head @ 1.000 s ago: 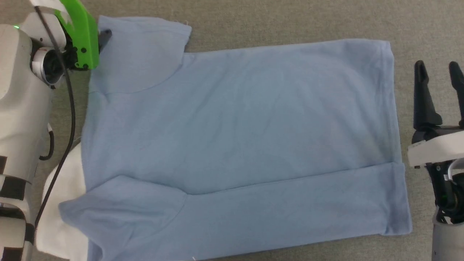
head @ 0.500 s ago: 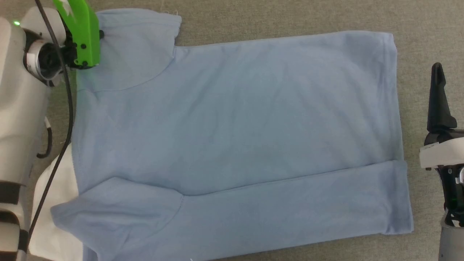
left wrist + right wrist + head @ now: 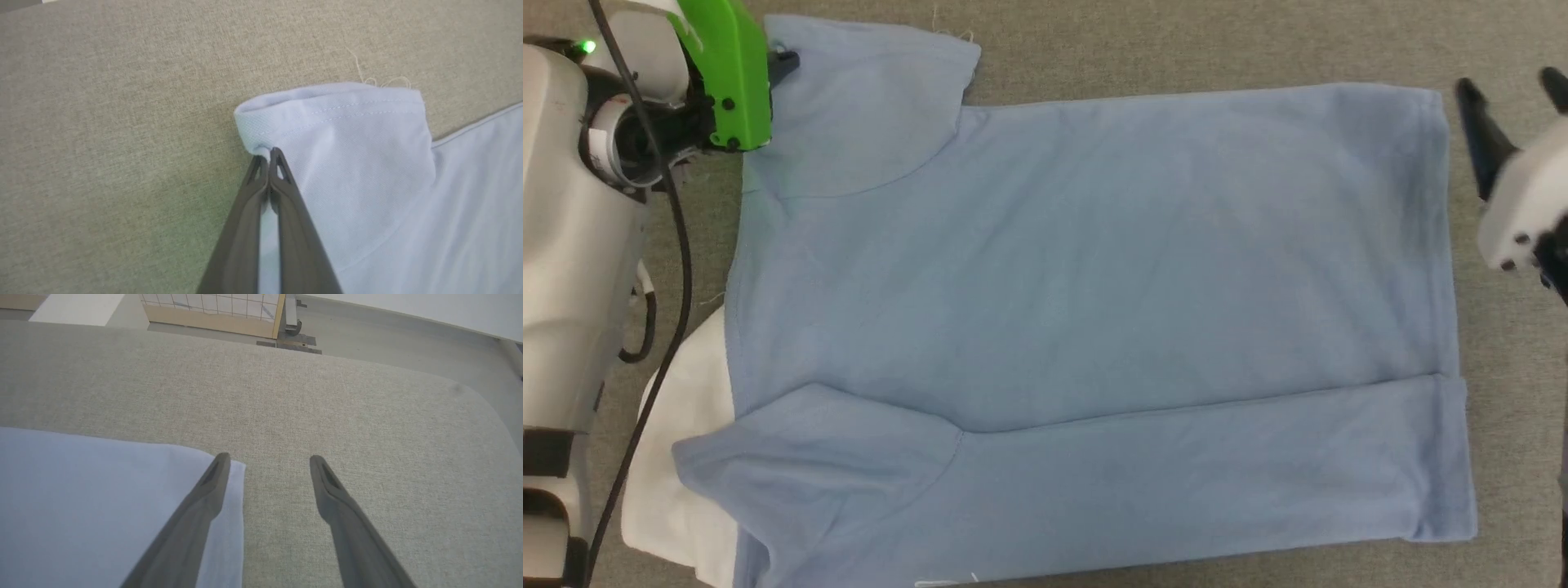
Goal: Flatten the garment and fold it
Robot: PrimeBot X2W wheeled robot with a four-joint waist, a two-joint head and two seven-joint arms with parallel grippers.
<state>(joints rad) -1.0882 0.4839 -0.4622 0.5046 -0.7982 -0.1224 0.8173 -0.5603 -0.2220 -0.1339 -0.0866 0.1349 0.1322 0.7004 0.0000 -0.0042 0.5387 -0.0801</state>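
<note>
My left gripper (image 3: 269,154) pinches the garment (image 3: 1094,286) at its sleeve corner; my right gripper (image 3: 267,460) hangs wide, empty, beside the hem corner. One-sided pulling could skew the cloth.

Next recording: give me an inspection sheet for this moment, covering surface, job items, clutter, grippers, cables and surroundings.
Surface: beige fabric-covered top.
Job's things: garment spread flat, near long edge folded over; white piece at its neck end.
Clutter: nothing seen.
Grippers: left gripper shut on a sleeve edge; right gripper open by the far hem corner.
Cables: black cable along the left arm.
Surroundings: gridded panel beyond the top.
</note>
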